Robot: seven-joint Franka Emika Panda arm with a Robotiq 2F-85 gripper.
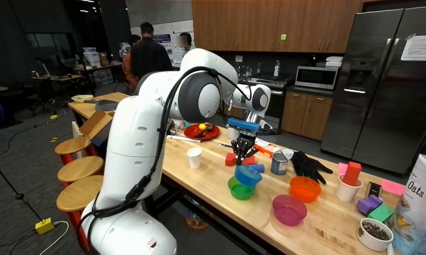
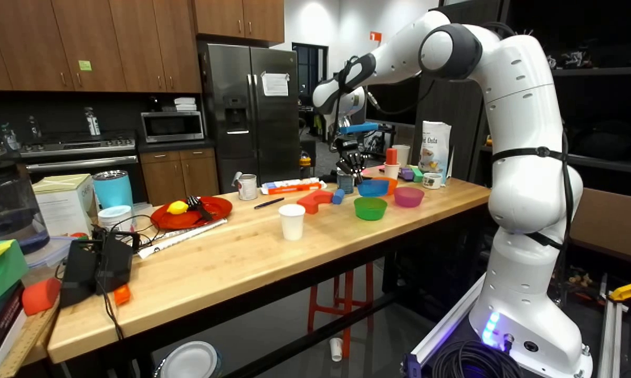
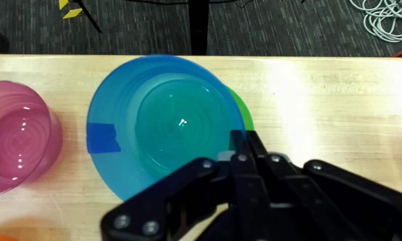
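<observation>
Because only one edge of it is pinched, the blue bowl may swivel or droop about that point. The tool is clamped on its rim, at the bowl's right edge in the wrist view, where the bowl spreads left of centre. Just below centre in an exterior view, it hangs tilted over the green bowl; whether the two touch I cannot tell. Its thin, glossy, see-through wall suggests light plastic, a little springy, rather slippery and hardly fragile. The rim seems the best hold, away from the dark blue tape at its left edge.
</observation>
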